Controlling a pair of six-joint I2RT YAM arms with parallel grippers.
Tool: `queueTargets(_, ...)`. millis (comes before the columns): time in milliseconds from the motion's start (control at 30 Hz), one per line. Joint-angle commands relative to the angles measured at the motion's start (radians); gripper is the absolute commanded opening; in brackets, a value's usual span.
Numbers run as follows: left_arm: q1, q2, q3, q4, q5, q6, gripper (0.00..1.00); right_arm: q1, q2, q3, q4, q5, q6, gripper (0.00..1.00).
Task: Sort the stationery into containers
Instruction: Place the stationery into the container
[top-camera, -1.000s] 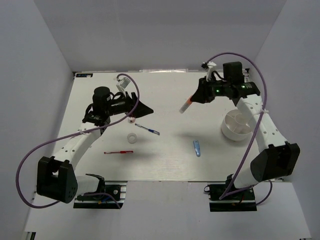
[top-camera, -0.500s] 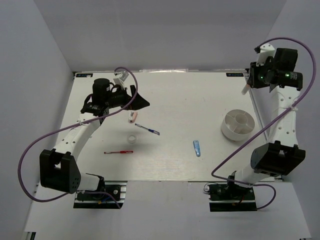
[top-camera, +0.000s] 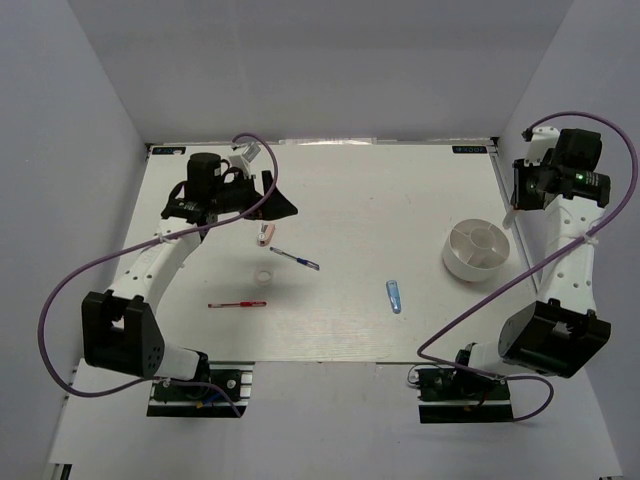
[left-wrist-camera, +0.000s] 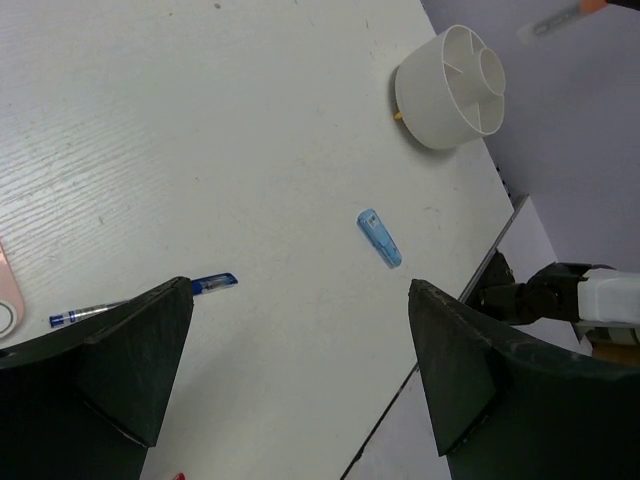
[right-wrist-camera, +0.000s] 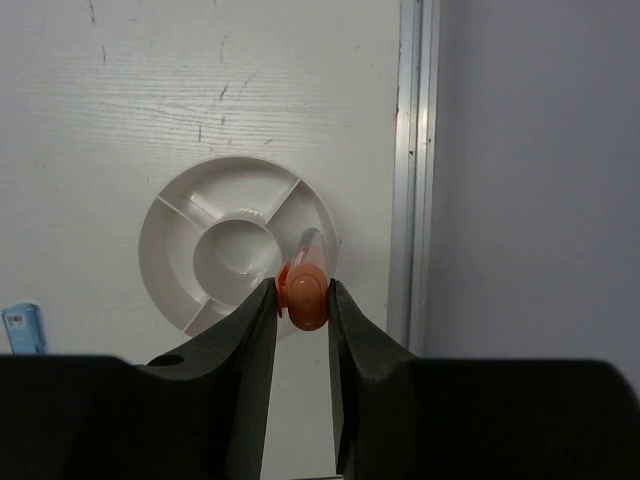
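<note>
The right end effector (right-wrist-camera: 303, 302), clamped on the orange-capped white marker (right-wrist-camera: 309, 248), holds it pointing down at the divided bowl (right-wrist-camera: 160, 230), over the outer compartment nearest the bench (right-wrist-camera: 200, 80) edge.

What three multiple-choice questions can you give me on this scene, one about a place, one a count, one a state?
1. Where on the table does the divided bowl stand?
A. near its right edge
B. at its centre
C. at its far left corner
2. How many pens lie on the table?
A. one
B. four
C. two
3. What state is the right gripper in?
A. open and empty
B. shut on the orange-capped marker
C. shut on nothing
1 A: the top view shows it by the right edge.
2 C: a blue pen and a red pen lie left of centre.
3 B: its jaws clamp the marker's orange cap.
</note>
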Motion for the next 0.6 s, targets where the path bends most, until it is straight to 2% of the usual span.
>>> queueTargets(0,0.007,-0.002,0.024,0.004,0.059,0.0,0.98,0.0,-0.053,-0.043,0.09,0.003,0.033,0.0)
queueTargets(367,0.007,0.013,-0.019,0.143,0.177,-0.057,0.98,0.003,0.013,-0.021,0.134,-0.205,-0.028,0.0)
queueTargets(567,0.007,0.003,0.013,0.042,0.13,0.036,0.98,0.002,0.116,0.077,0.064,-0.315,-0.099,0.0)
